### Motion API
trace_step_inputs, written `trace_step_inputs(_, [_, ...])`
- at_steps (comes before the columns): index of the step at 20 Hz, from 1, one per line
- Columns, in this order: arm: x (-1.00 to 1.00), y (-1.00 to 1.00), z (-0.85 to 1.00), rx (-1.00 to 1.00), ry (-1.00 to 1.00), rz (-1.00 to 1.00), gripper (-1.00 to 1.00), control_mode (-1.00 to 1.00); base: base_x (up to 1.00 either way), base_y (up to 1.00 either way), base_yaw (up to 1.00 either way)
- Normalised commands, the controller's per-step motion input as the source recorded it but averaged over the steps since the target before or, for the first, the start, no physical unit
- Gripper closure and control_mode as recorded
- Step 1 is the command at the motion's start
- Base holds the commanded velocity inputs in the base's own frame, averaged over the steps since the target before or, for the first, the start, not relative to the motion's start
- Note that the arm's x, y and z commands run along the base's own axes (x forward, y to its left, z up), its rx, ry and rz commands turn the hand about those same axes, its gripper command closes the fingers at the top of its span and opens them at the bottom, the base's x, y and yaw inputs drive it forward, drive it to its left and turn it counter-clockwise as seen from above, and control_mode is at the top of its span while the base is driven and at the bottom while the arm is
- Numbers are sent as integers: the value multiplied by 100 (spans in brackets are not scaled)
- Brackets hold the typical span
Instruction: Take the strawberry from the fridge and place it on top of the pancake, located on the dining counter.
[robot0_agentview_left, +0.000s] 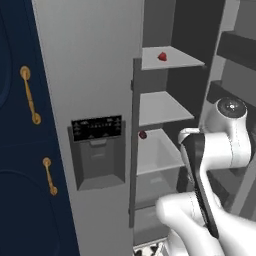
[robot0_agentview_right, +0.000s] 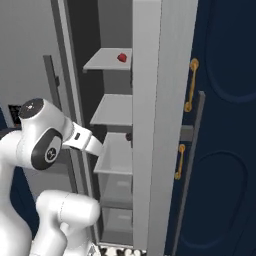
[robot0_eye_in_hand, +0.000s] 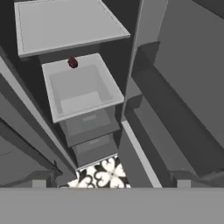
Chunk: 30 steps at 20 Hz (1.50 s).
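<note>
fridge (robot0_agentview_left: 95, 75) stands with its right door swung open; light grey inner shelves and a bin exposed. two small red things inside. on the top shelf (robot0_agentview_left: 172, 59), near its middle toward the front, a bright red lump (robot0_agentview_left: 162, 56), also seen in the right base view (robot0_agentview_right: 121, 57). lower, at the back edge of the open bin (robot0_eye_in_hand: 81, 87), near its middle, a tiny dark red round berry (robot0_eye_in_hand: 73, 63), seen in the left base view just by the door post (robot0_agentview_left: 143, 134). by shape and colour i judge the upper one to be the strawberry, though both are too small to be sure.

arm reaches into the opening at about bin height. hand view looks down over the bin, the drawers below and a patch of patterned floor tile (robot0_eye_in_hand: 103, 173). gripper tips are not clear at the bottom of that view; cannot tell whether the fingers are spread or pressed together.

step in hand: approach for the pick. pancake and dining counter come later.

to do it well: spread the fingers before reaching over the top shelf, come in over the front edge, keep the wrist off the shelf. the strawberry sits near the middle of the shelf, so set the fingers so neither jams on the shelf. close gently; it may roll.
</note>
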Motion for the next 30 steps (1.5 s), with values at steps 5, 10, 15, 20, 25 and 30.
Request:
trace_step_inputs(5, [0, 0, 0, 0, 0, 0, -100, 100, 61, 0, 13])
trace_step_inputs(10, [0, 0, 0, 0, 0, 0, -100, 100, 41, -8, 10])
trace_step_inputs(15, [0, 0, 0, 0, 0, 0, -100, 100, 41, -41, 4])
trace_step_inputs(20, [0, 0, 0, 0, 0, 0, -100, 100, 36, -24, 3])
trace_step_inputs(25, [35, 0, 68, 15, -25, 8, -100, -100, 0, 0, 0])
trace_step_inputs(30, [28, 7, 100, 1, -31, 5, -100, -100, 0, 0, 0])
